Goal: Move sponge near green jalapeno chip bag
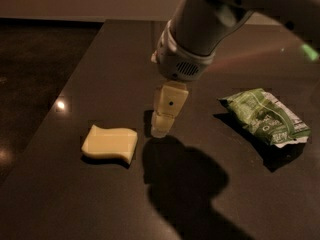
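Sponge (109,144) lies flat on the table (107,79), just beside the pincer (160,129).

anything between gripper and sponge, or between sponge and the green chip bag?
Nothing visible between the gripper and the sponge: it hangs just beside the sponge, on the bag's side, bare table between. Toward the green jalapeno chip bag, only the gripper itself stands in that line.

gripper (160,128) hangs low over bench (60,204), just right of sponge (109,144), a gap between them; green jalapeno chip bag (265,116) lies well apart, farther right
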{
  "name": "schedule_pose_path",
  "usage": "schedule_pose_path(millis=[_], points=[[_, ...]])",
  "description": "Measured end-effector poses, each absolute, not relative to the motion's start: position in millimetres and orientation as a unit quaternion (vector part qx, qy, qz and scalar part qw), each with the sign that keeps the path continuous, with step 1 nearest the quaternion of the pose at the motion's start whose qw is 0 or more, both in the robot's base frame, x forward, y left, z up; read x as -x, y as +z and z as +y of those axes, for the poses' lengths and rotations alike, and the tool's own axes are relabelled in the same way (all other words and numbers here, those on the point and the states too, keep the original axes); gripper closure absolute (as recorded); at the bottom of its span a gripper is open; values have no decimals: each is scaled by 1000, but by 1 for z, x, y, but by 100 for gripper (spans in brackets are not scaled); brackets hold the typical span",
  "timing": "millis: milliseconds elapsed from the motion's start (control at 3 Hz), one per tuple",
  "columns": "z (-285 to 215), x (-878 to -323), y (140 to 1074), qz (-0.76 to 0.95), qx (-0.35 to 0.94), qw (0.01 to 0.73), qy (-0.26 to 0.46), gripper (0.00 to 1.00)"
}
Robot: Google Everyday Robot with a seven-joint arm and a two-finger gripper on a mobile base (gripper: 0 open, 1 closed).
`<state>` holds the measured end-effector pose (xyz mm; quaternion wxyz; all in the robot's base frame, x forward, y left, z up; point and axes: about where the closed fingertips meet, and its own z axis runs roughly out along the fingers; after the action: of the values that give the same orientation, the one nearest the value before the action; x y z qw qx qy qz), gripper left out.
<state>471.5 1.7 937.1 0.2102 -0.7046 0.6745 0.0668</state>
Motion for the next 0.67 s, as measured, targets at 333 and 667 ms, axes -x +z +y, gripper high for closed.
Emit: schedule_pose_path(millis=[333,667], points=[[30,-457,905,649,735,185,68,0],[44,-447,889,631,755,168,68,0]])
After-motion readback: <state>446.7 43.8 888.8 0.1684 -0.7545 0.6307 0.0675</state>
